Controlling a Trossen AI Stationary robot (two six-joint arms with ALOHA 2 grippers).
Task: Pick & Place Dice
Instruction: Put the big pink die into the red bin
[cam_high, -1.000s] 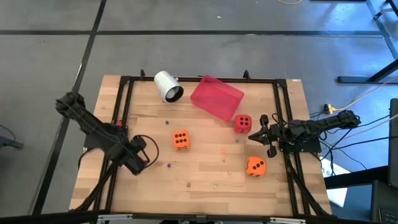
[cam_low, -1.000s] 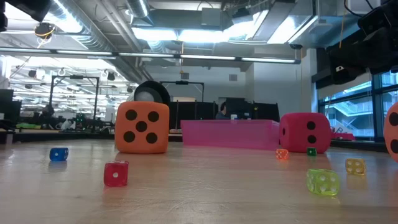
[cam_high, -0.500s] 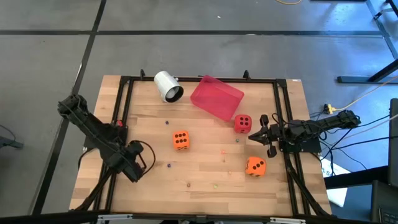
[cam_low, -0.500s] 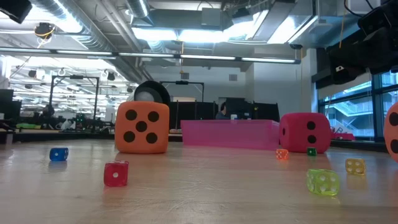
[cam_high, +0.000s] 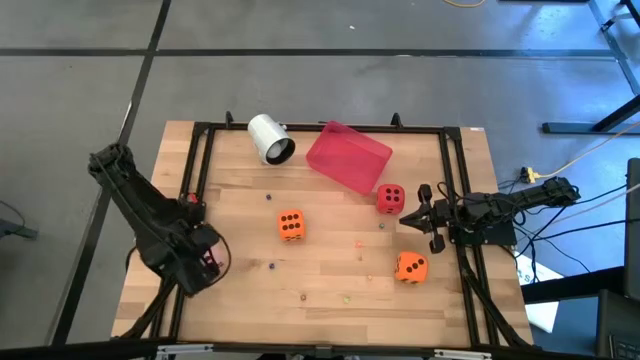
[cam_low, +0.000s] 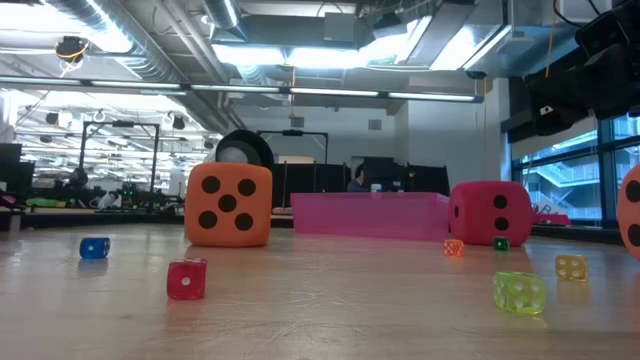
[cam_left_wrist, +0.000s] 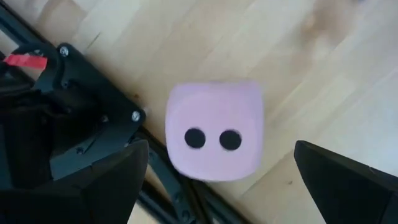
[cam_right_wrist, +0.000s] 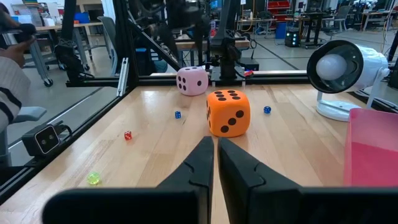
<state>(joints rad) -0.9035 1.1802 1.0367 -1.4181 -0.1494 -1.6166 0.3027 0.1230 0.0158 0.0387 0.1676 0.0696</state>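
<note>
Four large dice: two orange, one red, one pink, all resting on the tabletop (cam_high: 330, 280).
Pink die (cam_left_wrist: 213, 130): two-pip face up, at the left edge beside the black frame, directly under the left arm; hidden by that arm in the high view.
Left pincer (cam_left_wrist: 217, 177): fingers spread wide on either side of the pink die, not touching it.
Change: over the last second the left arm has drawn back toward the left edge and its opening has reached full width.
Meaning: likely a release or a re-approach; pink die not held.
Right pincer (cam_high: 412, 213): closed, empty, beside the red die (cam_high: 390, 199).
Orange dice: one mid-table (cam_high: 291, 225), one near right (cam_high: 410, 267).
Tray (cam_high: 347, 156): holds no dice.
</note>
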